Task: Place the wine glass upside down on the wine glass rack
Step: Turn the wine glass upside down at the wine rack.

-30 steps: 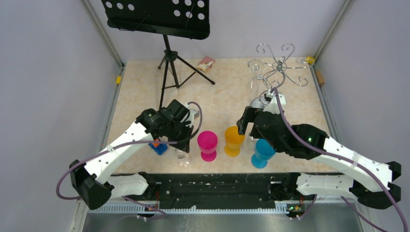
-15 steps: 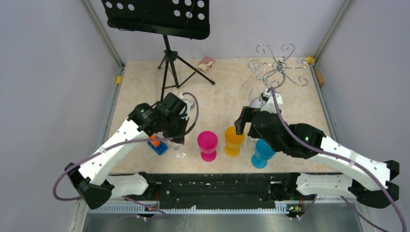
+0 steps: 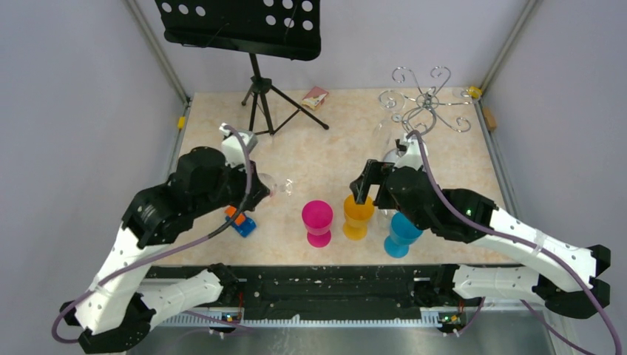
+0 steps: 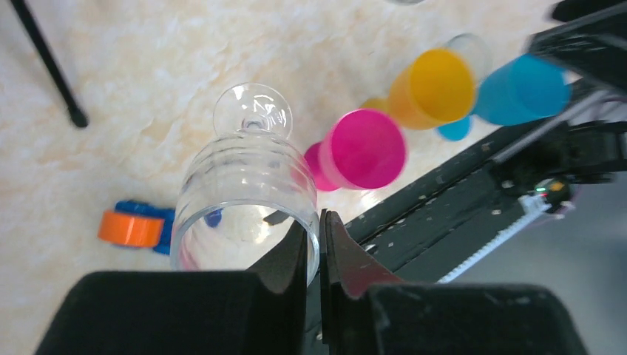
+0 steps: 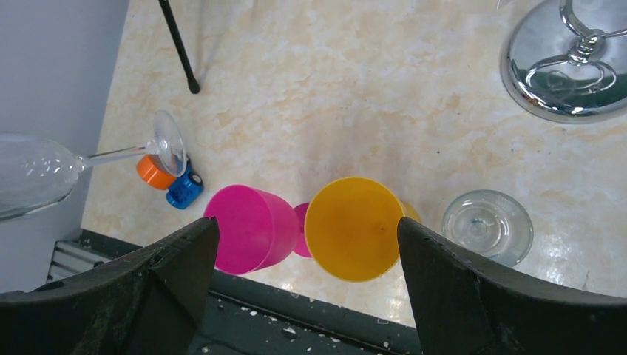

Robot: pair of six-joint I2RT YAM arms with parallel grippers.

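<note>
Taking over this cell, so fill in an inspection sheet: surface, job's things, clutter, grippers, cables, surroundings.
Surface: beige marbled tabletop, no spills seen.
Job's things: wine glass held sideways off the table; chrome wine glass rack at far right; second clear glass upright beside the yellow goblet.
Clutter: pink goblet, blue goblet, orange-and-blue toy, small packet, black music stand.
Grippers: left gripper's jaws shut on the wine glass's rim; right gripper open above the yellow goblet.
Cables: purple cables trail along both arms.
Surroundings: grey walls; metal rails along them, yellow pieces at the table's sides, brown block at right.
</note>
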